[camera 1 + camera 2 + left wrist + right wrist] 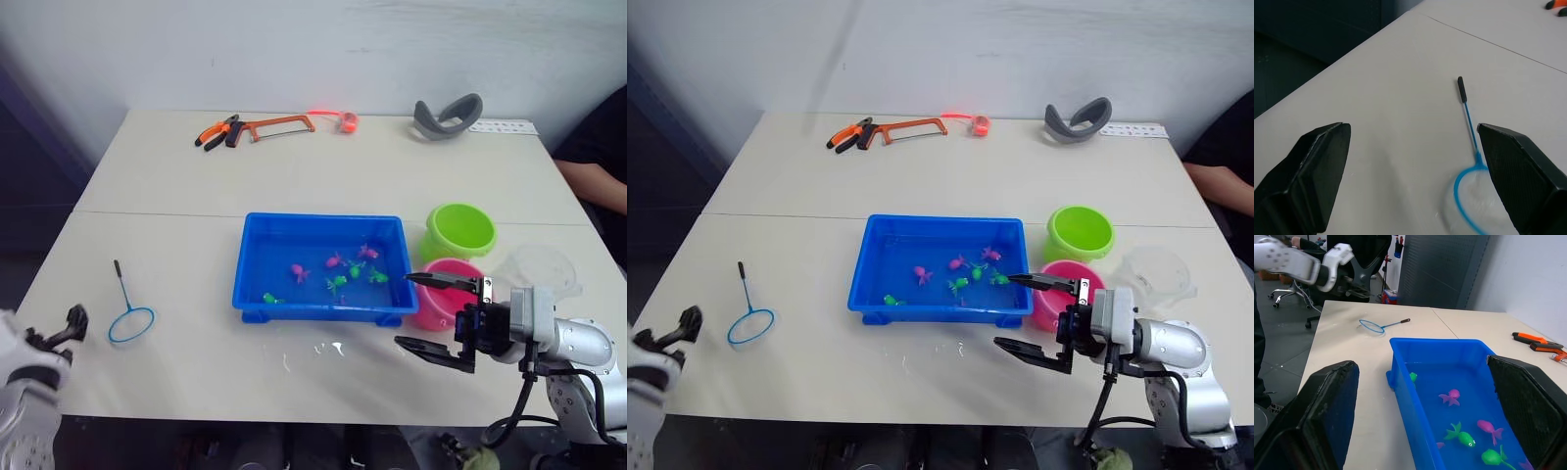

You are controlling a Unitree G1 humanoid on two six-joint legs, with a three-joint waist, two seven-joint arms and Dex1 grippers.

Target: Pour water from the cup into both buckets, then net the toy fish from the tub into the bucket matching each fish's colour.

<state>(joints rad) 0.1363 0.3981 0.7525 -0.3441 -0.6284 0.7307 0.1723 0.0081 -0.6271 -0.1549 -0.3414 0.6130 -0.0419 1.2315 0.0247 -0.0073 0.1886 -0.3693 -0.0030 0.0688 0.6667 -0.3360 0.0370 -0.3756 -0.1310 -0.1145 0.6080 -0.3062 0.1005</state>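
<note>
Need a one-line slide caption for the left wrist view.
Open left end effector hovers over the table, net lying beyond its right finger.

Glossy plastic tub, matt table, fine-mesh net.

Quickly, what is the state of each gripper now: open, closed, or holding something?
Left gripper: open, holding nothing, above the table near the net.
Right gripper: open, holding nothing, beside the blue tub.
</note>
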